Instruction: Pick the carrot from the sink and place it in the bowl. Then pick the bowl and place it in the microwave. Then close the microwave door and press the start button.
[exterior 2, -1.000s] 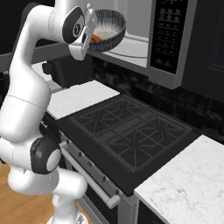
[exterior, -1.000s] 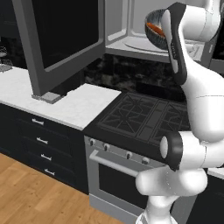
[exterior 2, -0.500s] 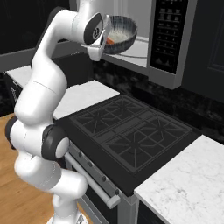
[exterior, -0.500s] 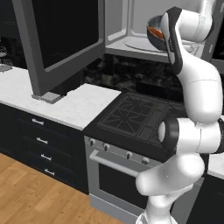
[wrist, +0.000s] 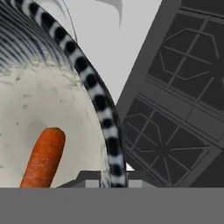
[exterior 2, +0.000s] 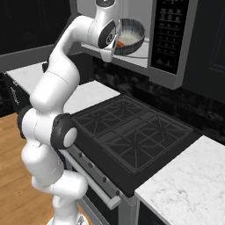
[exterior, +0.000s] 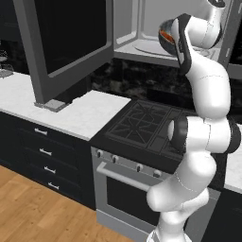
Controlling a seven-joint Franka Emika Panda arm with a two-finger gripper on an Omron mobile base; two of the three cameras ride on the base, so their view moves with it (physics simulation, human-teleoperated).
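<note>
At the mouth of the open microwave (exterior 2: pixel 145 52), above the stove (exterior 2: pixel 132 136), the bowl (exterior 2: pixel 129 35) is held aloft by its rim in the narrowly closed pincer (exterior 2: pixel 115 38), with the carrot (wrist: pixel 43 158) lying loose on its pale inside. Being rigid, deep and probably breakable, the bowl is judged safest gripped at the thin rim wall and kept level, since the light, smooth carrot could roll out if it were tipped.
</note>
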